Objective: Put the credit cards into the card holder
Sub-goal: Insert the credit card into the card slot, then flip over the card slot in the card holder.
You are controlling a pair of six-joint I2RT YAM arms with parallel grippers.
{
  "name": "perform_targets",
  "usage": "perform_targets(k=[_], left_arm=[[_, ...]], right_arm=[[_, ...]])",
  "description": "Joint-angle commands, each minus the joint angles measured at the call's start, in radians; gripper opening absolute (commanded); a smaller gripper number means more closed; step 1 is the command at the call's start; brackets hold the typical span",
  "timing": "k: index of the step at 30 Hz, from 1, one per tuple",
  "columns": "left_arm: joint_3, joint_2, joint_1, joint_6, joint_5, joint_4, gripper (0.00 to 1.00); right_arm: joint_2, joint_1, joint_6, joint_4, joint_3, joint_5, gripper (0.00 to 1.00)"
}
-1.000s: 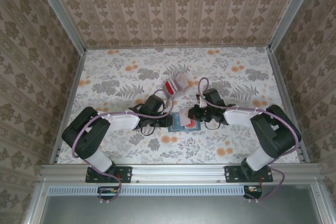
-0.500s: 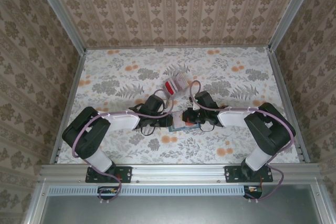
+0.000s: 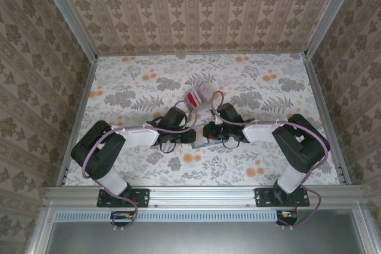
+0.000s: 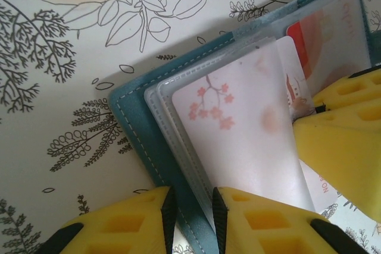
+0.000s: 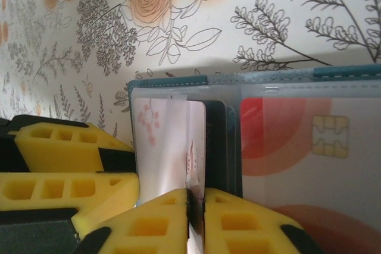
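The card holder (image 4: pixel 134 129) lies open on the table, teal outside with clear sleeves inside. My left gripper (image 4: pixel 191 197) is partly open around its near edge, cover and sleeve between the pads. A white credit card with pink blossoms (image 5: pixel 169 141) sits partly inside a sleeve, and my right gripper (image 5: pixel 196 197) is opening around its edge. A red and white credit card (image 5: pixel 297 147) with a chip lies in the neighbouring sleeve. In the top view the left gripper (image 3: pixel 189 137) and right gripper (image 3: pixel 207 132) meet over the holder at the table's middle.
A clear plastic box (image 3: pixel 198 95) holding red and white cards stands just behind the grippers. The flowered table top (image 3: pixel 131 93) is bounded by metal rails and patterned walls at the left, right and back.
The right arm has slid leftward toward the left gripper, carrying the white card further over the holder. The left arm has stayed still.
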Motion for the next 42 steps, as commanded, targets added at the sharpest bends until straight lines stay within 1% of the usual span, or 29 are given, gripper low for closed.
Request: perform_targets(k=[1,3,8,12,19,27,35,42], left_arm=[[0.013,0.023,-0.009,-0.008,-0.005,-0.021,0.28],[0.011,0.020,-0.009,-0.007,-0.007,-0.025,0.28],[0.007,0.013,-0.008,-0.006,-0.010,-0.028,0.28],[0.005,0.005,-0.009,-0.001,-0.016,-0.029,0.28],[0.046,-0.036,-0.009,0.028,-0.033,-0.093,0.28],[0.126,-0.092,-0.023,0.051,-0.052,-0.160,0.30],[0.202,-0.012,-0.070,0.039,-0.039,-0.143,0.29],[0.217,0.079,-0.070,0.016,-0.019,-0.120,0.28]], right_arm=[[-0.018,0.019,-0.020,-0.126,0.011,0.060,0.19],[-0.052,0.012,-0.041,-0.169,0.021,0.080,0.24],[-0.150,-0.027,-0.096,-0.275,0.029,0.133,0.31],[-0.196,-0.056,-0.136,-0.342,0.023,0.167,0.32],[-0.172,-0.089,-0.145,-0.332,-0.027,0.164,0.33],[-0.139,-0.099,-0.147,-0.311,-0.030,0.166,0.33],[-0.150,-0.107,-0.152,-0.316,-0.040,0.181,0.34],[-0.148,-0.109,-0.153,-0.314,-0.040,0.173,0.35]])
